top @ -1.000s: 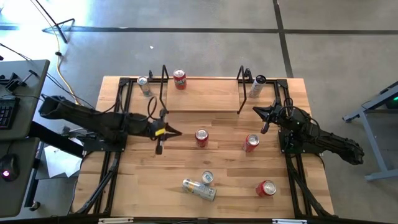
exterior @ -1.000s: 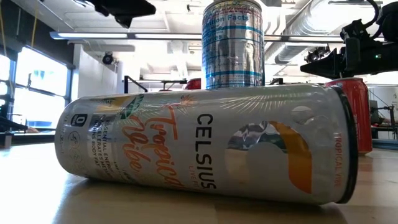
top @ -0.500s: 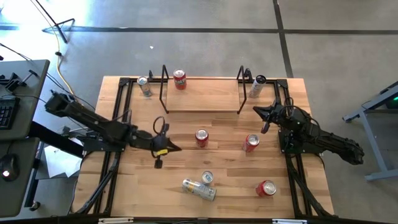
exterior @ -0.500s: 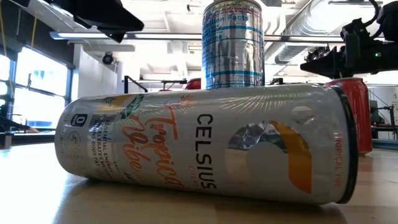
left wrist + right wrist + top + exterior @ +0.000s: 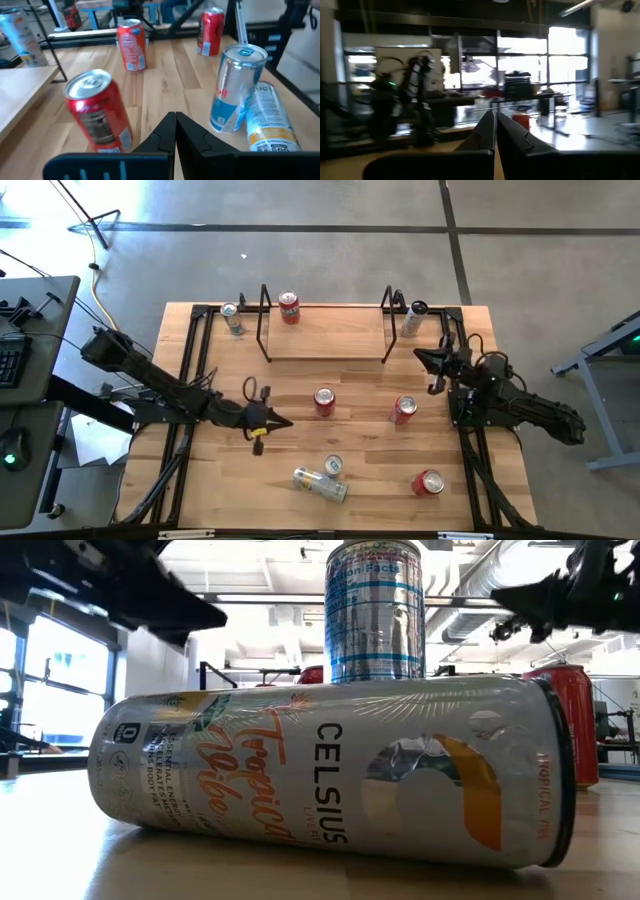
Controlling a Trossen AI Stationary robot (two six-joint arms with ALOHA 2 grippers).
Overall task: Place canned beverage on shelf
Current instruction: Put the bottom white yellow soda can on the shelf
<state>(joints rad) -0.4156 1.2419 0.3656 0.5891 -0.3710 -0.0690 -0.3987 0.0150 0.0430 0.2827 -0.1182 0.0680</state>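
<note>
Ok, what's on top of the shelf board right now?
One red can stands upright on the shelf, near its left wire frame. The rest of the board shows bare wood; nothing there is covered from above.

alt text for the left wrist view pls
The left tool, shut and empty, points across the wooden table at an upright red can, with a blue-and-silver can standing beside a toppled white can, two more red cans behind.

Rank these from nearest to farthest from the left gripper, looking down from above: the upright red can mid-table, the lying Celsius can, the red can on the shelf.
From the left gripper:
1. Upright red can, mid-table, beside it.
2. Celsius can, near the front edge.
3. Red can on the shelf, at the back.
</note>
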